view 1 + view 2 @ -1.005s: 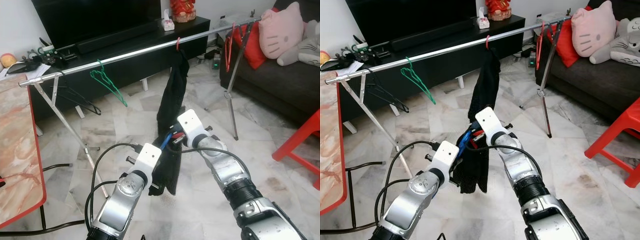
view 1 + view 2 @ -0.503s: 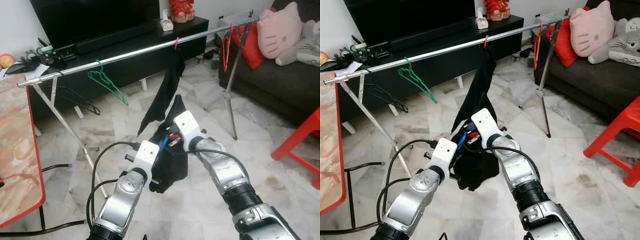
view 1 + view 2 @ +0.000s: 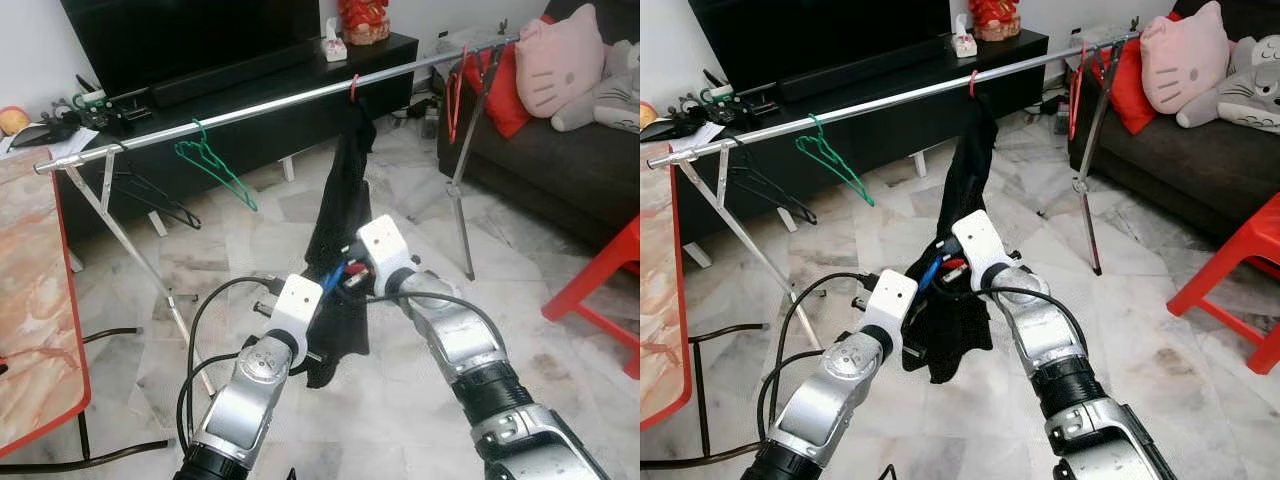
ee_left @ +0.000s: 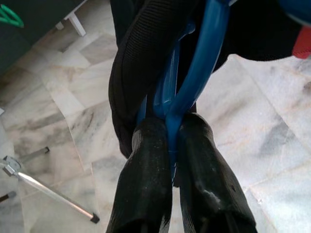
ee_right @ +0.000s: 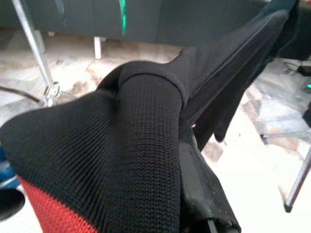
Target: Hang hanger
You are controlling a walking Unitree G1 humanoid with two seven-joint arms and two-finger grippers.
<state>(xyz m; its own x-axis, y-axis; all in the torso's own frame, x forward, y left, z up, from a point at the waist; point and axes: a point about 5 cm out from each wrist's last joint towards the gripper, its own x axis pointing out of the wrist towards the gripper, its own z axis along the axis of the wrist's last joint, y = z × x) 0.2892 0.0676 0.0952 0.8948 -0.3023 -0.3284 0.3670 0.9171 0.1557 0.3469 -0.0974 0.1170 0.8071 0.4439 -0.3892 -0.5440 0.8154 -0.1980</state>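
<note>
A black garment [image 3: 341,205] hangs by a red hook [image 3: 354,88] from the long metal rail [image 3: 250,104]. Another black garment is bunched between my two grippers in front of me. In the left wrist view my left gripper [image 4: 168,130] is shut on the loop of a blue hanger [image 4: 197,73], which is wrapped in the black cloth. The blue hanger [image 3: 335,277] peeks out between the wrists. My right gripper [image 3: 349,284] is buried in the garment [image 5: 150,121], with knit cloth pinched over its fingers [image 5: 206,206]. A green hanger [image 3: 216,166] hangs farther left on the rail.
A red hanger [image 3: 455,95] hangs near the rail's right end. A black hanger hangs near the rail's left end. A red-edged table [image 3: 35,300] stands to the left, a dark sofa [image 3: 560,170] and a red chair [image 3: 600,290] to the right, a TV console [image 3: 250,90] behind.
Half a second ago the garment was pulled out sideways with a flap to the left; now it hangs straighter and narrower. Both grippers have shifted slightly right, still holding.
</note>
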